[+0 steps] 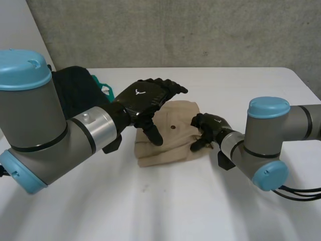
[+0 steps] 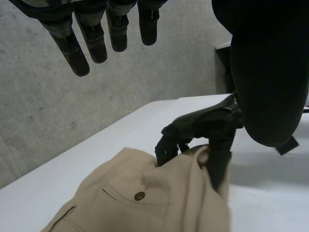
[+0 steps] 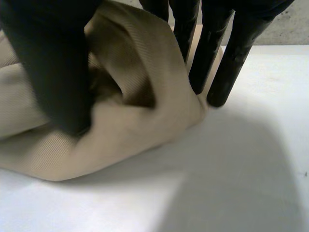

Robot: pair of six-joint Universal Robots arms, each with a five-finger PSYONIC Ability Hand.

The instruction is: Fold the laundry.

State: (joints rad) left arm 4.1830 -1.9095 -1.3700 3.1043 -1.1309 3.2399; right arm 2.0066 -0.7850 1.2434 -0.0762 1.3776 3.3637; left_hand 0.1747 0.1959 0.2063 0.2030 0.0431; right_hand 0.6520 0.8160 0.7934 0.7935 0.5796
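Lying folded near the middle of the white table [image 1: 165, 201], the beige cloth [image 1: 168, 145] presented a pocket slit with a dark button [image 1: 172, 127] on its upper face. The left hand [image 1: 145, 100] hung above the cloth's left half, fingers straight and spread, holding nothing; the thumb pointed down toward the cloth, and contact could not be confirmed. In the left wrist view the fingers [image 2: 91, 36] extended over the cloth [image 2: 145, 193], with the button [image 2: 139, 195] beneath them and the right hand [image 2: 203, 128] beyond, at the cloth's far edge. The right hand [image 1: 208, 128] was at the cloth's right edge. In the right wrist view its thumb [image 3: 48, 63] pressed one side of a raised fold of cloth [image 3: 140, 106] and its fingers [image 3: 231, 63] stood against the other side, so the fold was pinched between them. A dark heap [image 1: 75, 90] with a green strap [image 1: 104, 89] lay on the table behind the left arm, well apart from the cloth. A grey wall [image 1: 175, 30] stood behind the table.
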